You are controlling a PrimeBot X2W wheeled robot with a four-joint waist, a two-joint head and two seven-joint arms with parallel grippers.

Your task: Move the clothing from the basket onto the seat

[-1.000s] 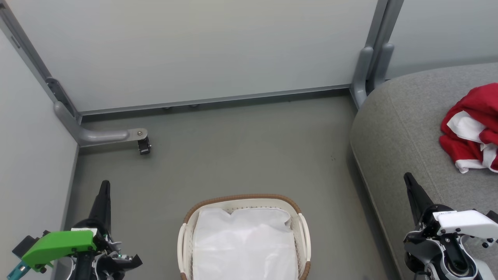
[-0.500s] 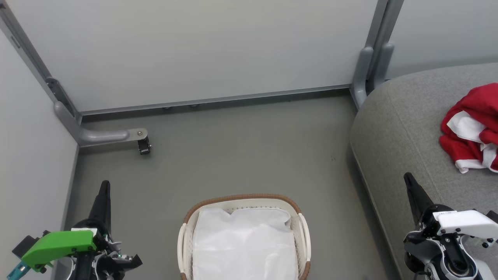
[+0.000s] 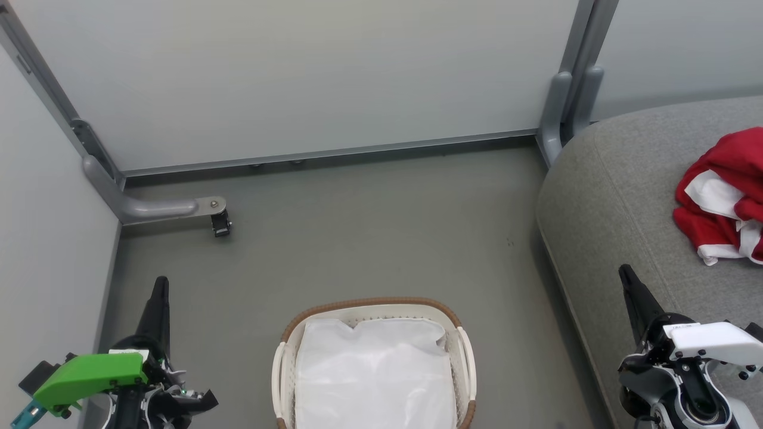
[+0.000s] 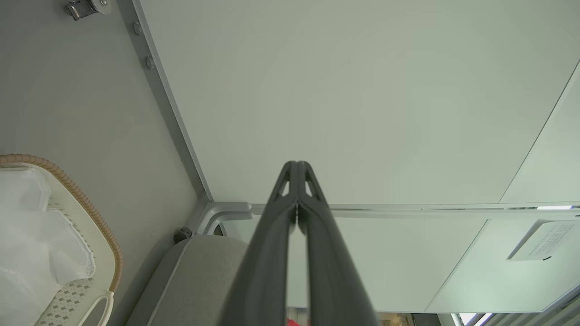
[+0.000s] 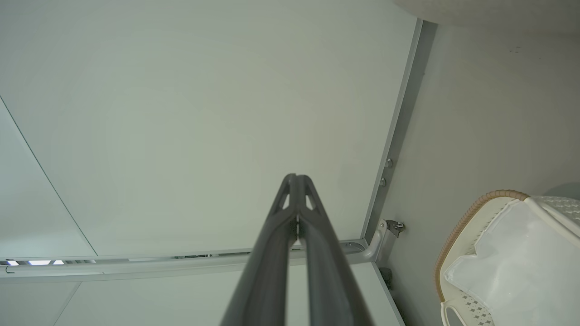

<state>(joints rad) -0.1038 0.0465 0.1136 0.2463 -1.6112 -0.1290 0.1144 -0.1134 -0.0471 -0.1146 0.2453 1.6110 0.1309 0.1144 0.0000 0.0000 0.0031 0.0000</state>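
Two closed, empty pincers flank the basket: left pincer, right pincer. Right of the basket, the clothing lies crumpled on the seat, with no clear long axis. The wall notice is too small to read.

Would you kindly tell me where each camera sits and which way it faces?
Head view: on the head, facing down at basket, seat and clothing; left tool and right tool show below.
Left wrist view: on that wrist, facing a wall panel along the shut left tool.
Right wrist view: on that wrist, facing a wall panel along the shut right tool.
Shared: all three catch the basket.
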